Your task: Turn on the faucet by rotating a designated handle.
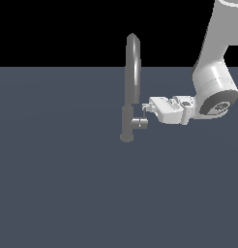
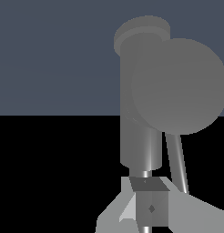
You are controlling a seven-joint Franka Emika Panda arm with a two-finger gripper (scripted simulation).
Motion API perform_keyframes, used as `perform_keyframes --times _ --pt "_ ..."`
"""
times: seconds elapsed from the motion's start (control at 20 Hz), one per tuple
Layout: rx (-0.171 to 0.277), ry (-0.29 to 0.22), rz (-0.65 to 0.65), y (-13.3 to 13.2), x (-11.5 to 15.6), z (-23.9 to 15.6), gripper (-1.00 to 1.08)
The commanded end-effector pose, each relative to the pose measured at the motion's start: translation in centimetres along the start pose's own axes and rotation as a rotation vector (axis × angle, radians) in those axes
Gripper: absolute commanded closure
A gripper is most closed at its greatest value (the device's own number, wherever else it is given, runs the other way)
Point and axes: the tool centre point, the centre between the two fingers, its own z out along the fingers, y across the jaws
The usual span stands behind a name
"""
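Scanning the exterior view from its left edge: nothing on the grey floor until frame centre.

Centre: faucet (image 1: pixel 127 116) upright on its round base, gooseneck rising to the upper middle of the frame.

Just right of the body, low: handle (image 1: pixel 140 122), a short stub with its long axis horizontal, jutting toward the exterior view's right, i.e. straight at the hand. Thin lever (image 2: pixel 176 154) rises off the stub's end, roughly parallel to the faucet body.

Further right: gripper (image 1: pixel 145 107), lying horizontal, tips aimed at the exterior view's left, level with the lever and a little above the stub. Tips at or touching the lever; contact not resolved. White arm (image 1: pixel 215 82) enters from the upper right corner.

Wrist view confirms head-on alignment: stub's round end face sits right of centre in the upper half, lever runs down to one fingertip.

Finger spacing: cannot tell whether spread or pressed together; too small in one picture, cropped in the other.

Judgement: pivot axis runs along the approach line, so the turn likely calls for sweeping the lever around the stub, not pushing inward.
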Motion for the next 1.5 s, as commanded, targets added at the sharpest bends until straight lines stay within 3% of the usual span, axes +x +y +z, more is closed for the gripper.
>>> perform_keyframes --times 0.0,0.4,0.5,0.95,1.05,1.35,1.4,1.45 --pt "-0.004 -0.003 0.003 0.8 0.0 0.0 1.08" --pt "-0.005 -0.004 0.003 3.0 -0.1 0.0 1.08" --pt "-0.002 0.000 -0.008 2.3 -0.4 0.0 1.08" --pt "-0.005 -0.004 0.002 5.6 1.5 0.0 1.08" --pt "-0.003 0.001 -0.019 4.6 0.5 0.0 1.08" --pt "-0.006 -0.004 0.000 7.1 4.1 0.0 1.08" --pt "-0.006 -0.004 0.000 7.1 4.1 0.0 1.08" --pt "-0.008 -0.002 -0.032 6.0 2.1 0.0 1.08"
